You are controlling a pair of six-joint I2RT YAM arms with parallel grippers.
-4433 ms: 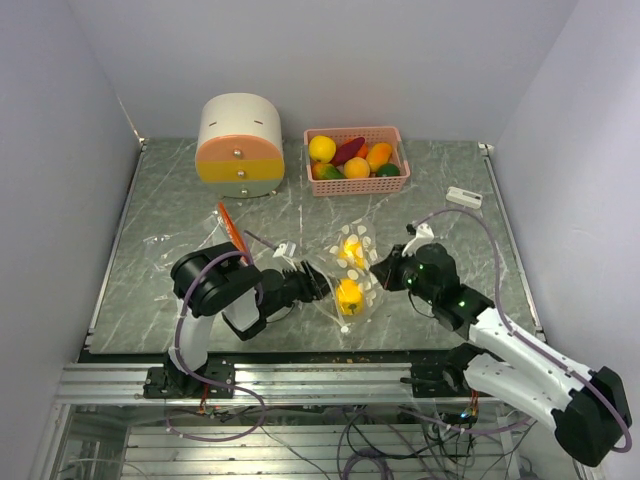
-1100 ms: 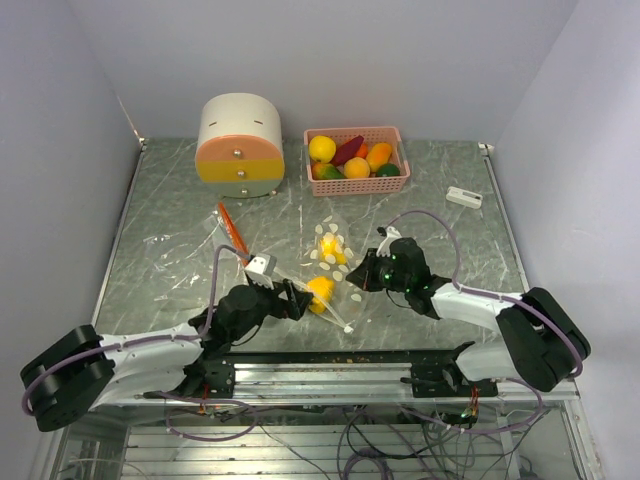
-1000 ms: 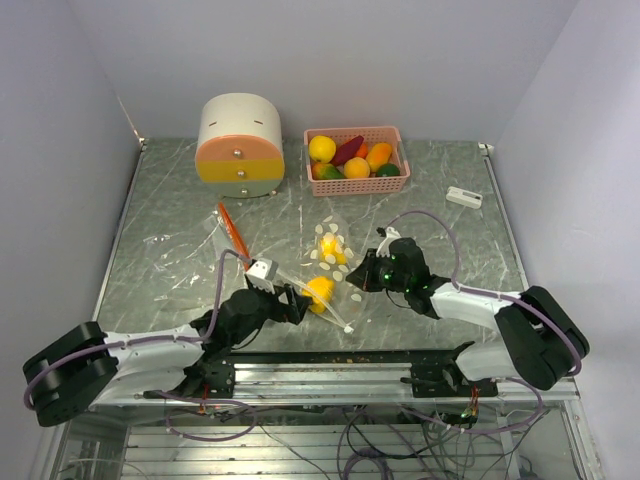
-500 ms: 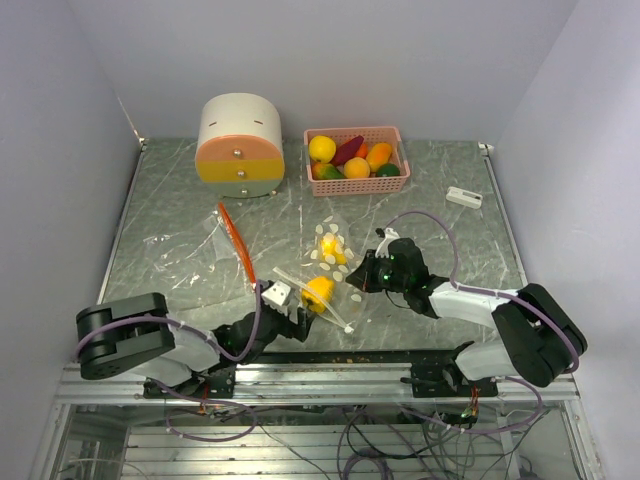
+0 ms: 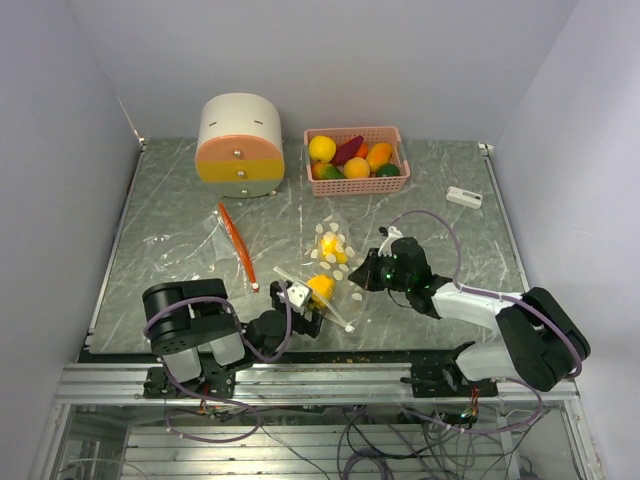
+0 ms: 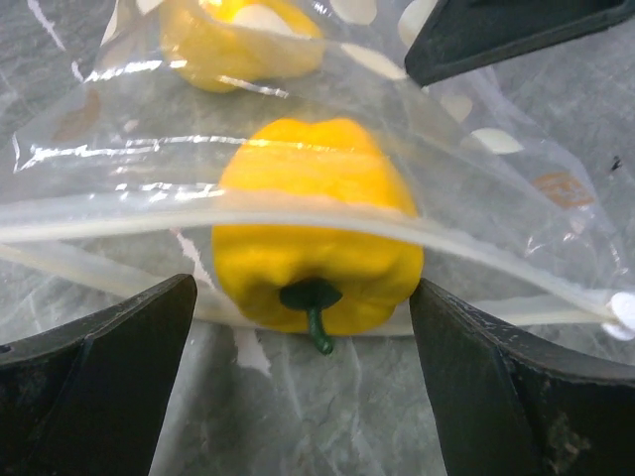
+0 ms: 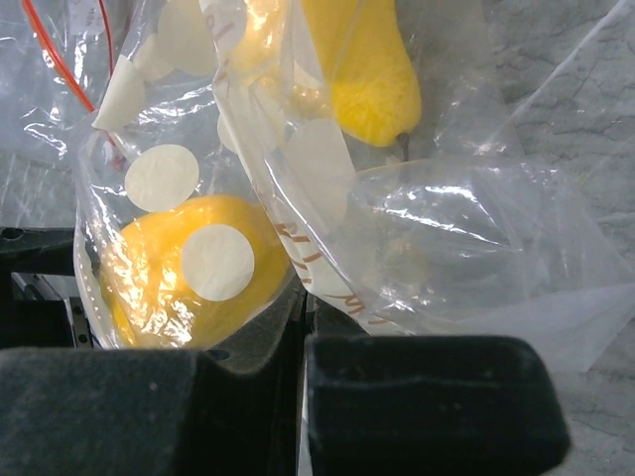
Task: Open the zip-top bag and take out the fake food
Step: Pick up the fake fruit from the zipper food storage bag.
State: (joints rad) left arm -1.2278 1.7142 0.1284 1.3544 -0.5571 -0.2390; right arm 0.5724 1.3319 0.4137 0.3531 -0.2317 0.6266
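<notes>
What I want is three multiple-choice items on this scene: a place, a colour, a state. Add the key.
1. The pink basket stands: A) right of the round drawer box; B) at the near edge; C) on top of that box.
2. The pepper at the mouth of the zip-top bag is: A) red; B) yellow; C) green.
3. The right gripper is: A) open; B) shut on the basket; C) shut on the zip-top bag.
Key: 1A, both sit along the far edge; 2B, the left wrist view shows yellow; 3C, plastic is pinched in its jaws.
</notes>
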